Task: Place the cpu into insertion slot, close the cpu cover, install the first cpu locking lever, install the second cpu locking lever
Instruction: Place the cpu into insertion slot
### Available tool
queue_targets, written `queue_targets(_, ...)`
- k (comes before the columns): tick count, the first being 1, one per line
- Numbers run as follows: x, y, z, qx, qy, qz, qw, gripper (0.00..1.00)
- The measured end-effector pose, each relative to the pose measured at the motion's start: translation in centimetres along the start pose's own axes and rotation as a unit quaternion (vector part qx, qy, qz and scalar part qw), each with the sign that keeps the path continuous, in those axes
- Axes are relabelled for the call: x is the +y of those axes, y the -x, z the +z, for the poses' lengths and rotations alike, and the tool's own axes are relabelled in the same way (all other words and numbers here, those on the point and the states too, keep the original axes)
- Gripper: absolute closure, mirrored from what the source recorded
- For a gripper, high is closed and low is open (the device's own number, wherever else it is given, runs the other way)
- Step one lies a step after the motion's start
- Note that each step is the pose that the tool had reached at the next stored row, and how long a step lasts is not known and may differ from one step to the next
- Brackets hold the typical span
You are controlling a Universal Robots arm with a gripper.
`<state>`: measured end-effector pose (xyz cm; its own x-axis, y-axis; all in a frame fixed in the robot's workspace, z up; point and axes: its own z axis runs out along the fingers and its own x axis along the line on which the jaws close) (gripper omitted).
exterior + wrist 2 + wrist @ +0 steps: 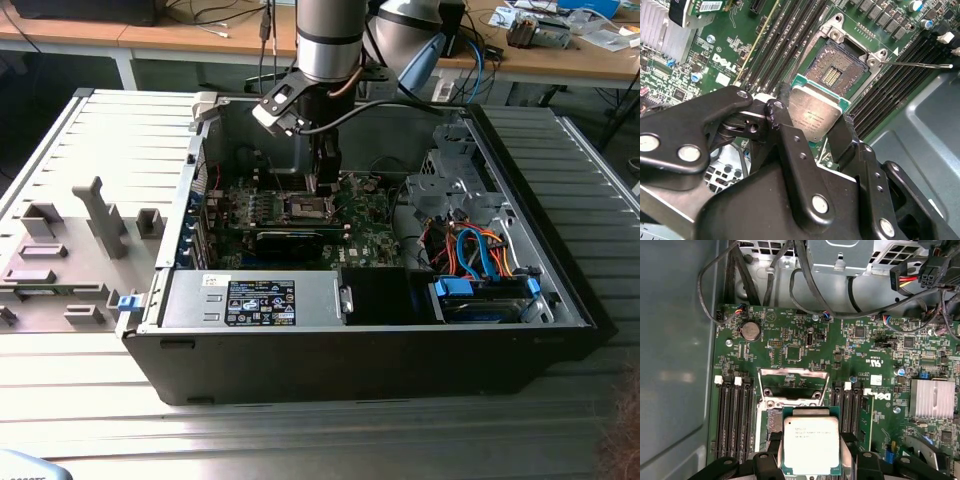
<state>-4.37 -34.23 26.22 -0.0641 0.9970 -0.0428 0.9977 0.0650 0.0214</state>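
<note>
An open computer case (350,360) is shown with its green motherboard (790,340) exposed, and the arm's gripper (322,180) is lowered inside, close over the socket (837,70). The cover (792,372) is folded up and back at one side of the socket, so the socket's contacts are left bare. The chip (811,445) is pinched by two opposite edges between the black fingers (781,100), metal top up. It is held just above the socket and partly off to one side of it, not seated. Misalignment is judged the main danger: the socket's fine contacts could be bent if the chip were lowered off-centre or tilted. The chip could also be dropped askew by a slip in so narrow an edge grip, and the fingers could be caught on the raised cover beside the socket.
</note>
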Motion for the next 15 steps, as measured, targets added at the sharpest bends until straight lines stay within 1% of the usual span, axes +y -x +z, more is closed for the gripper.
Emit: queue_targets(15,-0.01,-0.17,0.26,0.0000,0.0000,0.000,1.00000,0.45)
